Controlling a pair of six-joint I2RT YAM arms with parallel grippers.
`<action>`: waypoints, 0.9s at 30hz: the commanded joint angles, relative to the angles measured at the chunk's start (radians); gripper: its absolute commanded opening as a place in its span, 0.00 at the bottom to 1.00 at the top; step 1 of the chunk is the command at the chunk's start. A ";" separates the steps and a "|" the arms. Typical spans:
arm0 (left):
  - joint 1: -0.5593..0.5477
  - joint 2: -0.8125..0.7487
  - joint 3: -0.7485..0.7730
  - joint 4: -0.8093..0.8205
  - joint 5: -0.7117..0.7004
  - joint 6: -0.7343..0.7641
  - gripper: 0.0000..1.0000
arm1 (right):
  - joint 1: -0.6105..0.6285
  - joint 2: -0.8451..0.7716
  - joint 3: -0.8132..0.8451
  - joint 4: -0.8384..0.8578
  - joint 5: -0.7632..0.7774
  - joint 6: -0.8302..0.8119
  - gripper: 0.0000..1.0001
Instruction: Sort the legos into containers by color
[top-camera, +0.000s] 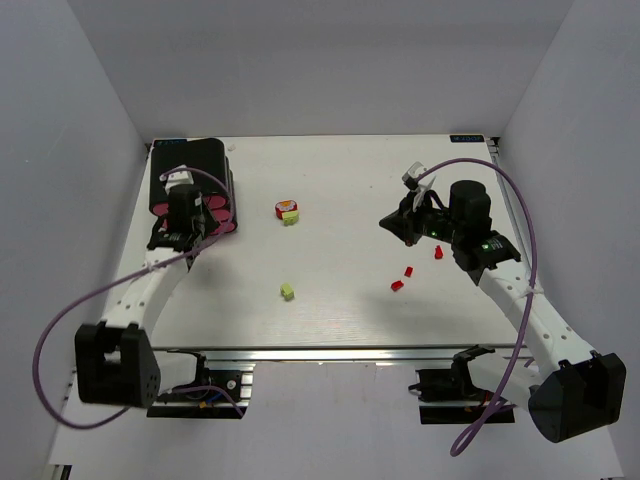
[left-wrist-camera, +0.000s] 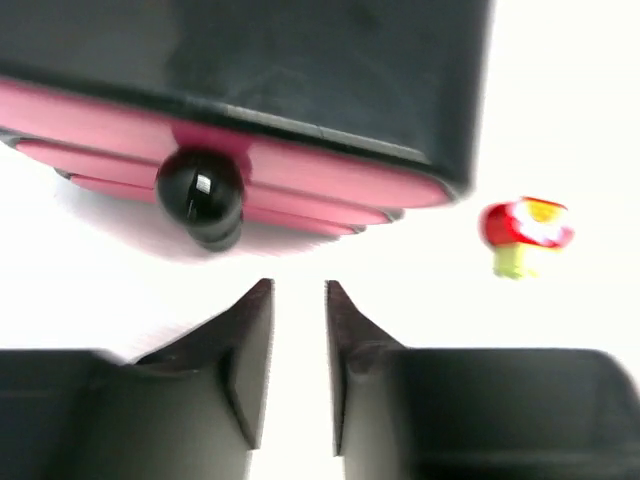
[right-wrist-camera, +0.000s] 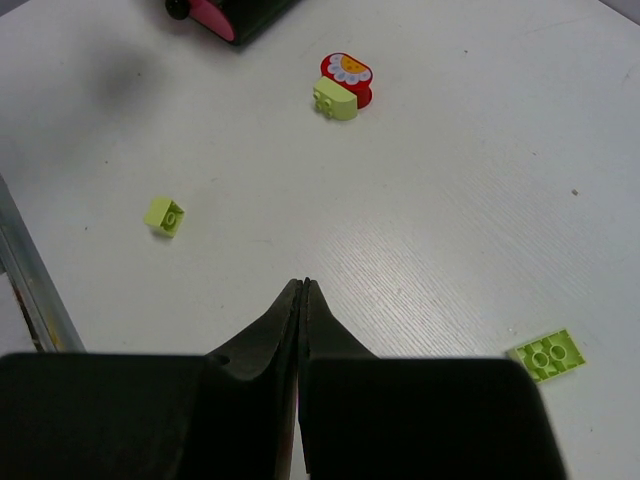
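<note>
The containers (top-camera: 192, 170) are pink drawers (left-wrist-camera: 320, 175) in a black housing at the back left, with a round black knob (left-wrist-camera: 200, 188) facing my left gripper. My left gripper (left-wrist-camera: 298, 292) hovers just in front of that knob. Its jaws stand a little apart with nothing between them. My right gripper (right-wrist-camera: 304, 286) is shut and empty above the table at the right (top-camera: 388, 222). Loose legos lie about: a red piece joined to a lime one (top-camera: 287, 211) (right-wrist-camera: 346, 85), a lime brick (top-camera: 287, 291) (right-wrist-camera: 164, 216), a lime plate (right-wrist-camera: 546, 355), and three red bricks (top-camera: 408, 270).
White walls close in the table (top-camera: 330, 180) on the left, back and right. A metal rail (top-camera: 330, 352) runs along the near edge. Purple cables loop off both arms. A small grey-white fitting sits on the right gripper.
</note>
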 joint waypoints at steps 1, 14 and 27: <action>0.004 -0.173 -0.069 0.043 0.072 -0.031 0.42 | -0.004 0.005 0.003 0.008 -0.019 -0.009 0.00; 0.105 -0.133 -0.155 -0.022 0.176 -0.163 0.67 | -0.006 -0.025 0.003 0.004 -0.024 -0.011 0.00; 0.289 -0.304 -0.477 0.402 0.490 -0.387 0.65 | -0.003 -0.031 0.009 -0.008 -0.058 -0.014 0.00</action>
